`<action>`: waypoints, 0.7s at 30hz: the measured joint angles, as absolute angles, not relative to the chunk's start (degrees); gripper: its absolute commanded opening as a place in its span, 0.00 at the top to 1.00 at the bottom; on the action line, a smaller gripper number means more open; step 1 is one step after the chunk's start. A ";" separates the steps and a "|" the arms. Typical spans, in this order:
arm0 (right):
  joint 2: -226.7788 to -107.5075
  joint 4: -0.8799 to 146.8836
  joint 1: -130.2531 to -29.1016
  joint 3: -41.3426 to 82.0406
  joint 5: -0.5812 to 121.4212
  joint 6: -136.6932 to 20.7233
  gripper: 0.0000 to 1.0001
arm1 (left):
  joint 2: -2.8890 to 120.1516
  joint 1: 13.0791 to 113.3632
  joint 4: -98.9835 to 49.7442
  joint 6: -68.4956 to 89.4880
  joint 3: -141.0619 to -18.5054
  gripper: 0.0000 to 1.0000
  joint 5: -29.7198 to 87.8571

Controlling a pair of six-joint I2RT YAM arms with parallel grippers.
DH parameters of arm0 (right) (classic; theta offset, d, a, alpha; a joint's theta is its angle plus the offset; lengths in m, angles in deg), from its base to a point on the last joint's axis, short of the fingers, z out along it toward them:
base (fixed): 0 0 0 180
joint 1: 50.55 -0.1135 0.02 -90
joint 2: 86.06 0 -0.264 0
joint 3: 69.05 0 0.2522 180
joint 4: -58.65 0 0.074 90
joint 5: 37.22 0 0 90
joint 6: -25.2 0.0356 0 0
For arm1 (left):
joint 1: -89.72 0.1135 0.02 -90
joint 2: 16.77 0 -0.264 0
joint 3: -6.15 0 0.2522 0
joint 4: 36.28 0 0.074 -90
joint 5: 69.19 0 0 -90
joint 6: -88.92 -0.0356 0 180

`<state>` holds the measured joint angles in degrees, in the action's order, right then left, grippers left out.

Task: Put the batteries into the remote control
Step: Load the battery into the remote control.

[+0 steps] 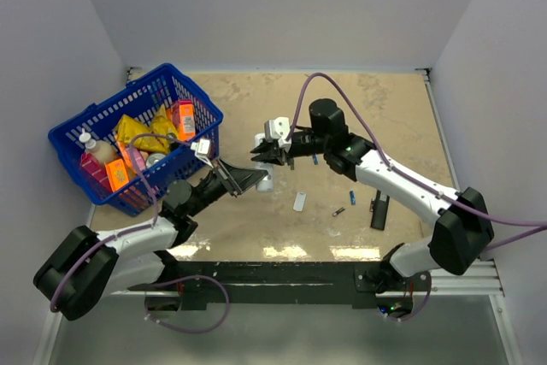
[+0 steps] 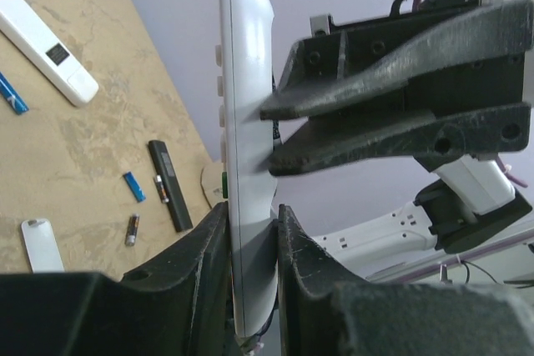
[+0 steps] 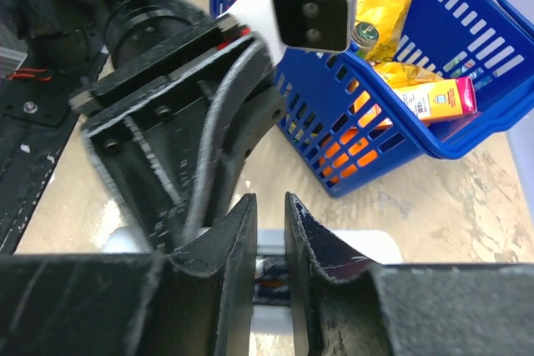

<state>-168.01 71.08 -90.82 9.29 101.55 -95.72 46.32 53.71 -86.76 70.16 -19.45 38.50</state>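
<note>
My left gripper (image 1: 248,179) (image 2: 250,239) is shut on the lower end of the slim white remote control (image 1: 266,182) (image 2: 246,122) and holds it above the table. My right gripper (image 1: 261,153) (image 3: 269,223) meets it from the other side, its tips against the remote's back in the left wrist view (image 2: 269,135). Its jaws stand a narrow gap apart, with a dark battery (image 3: 271,285) between them, over the remote (image 3: 350,248). Loose batteries lie on the table: a blue one (image 2: 133,187) (image 1: 351,195), a dark one (image 2: 132,229) (image 1: 339,211) and another blue one (image 2: 12,93) (image 1: 315,160).
A blue basket (image 1: 102,108) (image 3: 467,139) of packets stands at the left. A small white battery cover (image 1: 298,202) (image 2: 42,243), a black remote (image 1: 379,209) (image 2: 169,185) and a wider white remote with a dark window (image 2: 50,47) lie on the table.
</note>
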 measured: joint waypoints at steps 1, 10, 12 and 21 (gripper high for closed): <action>-168.56 70.32 -90.60 9.29 101.88 -95.37 0.79 | 46.49 53.71 -86.70 70.16 -19.45 1.00 39.03; -169.30 68.24 -90.21 9.38 102.97 -94.75 0.80 | 45.88 53.71 -86.24 68.91 -19.45 1.00 41.45; -169.30 68.13 -90.17 9.49 103.35 -94.45 0.80 | 45.79 53.71 -86.24 68.67 -19.45 1.00 41.58; -169.39 69.71 -89.73 13.03 103.59 -91.06 0.76 | 45.79 53.71 -87.11 68.30 -20.41 1.00 41.60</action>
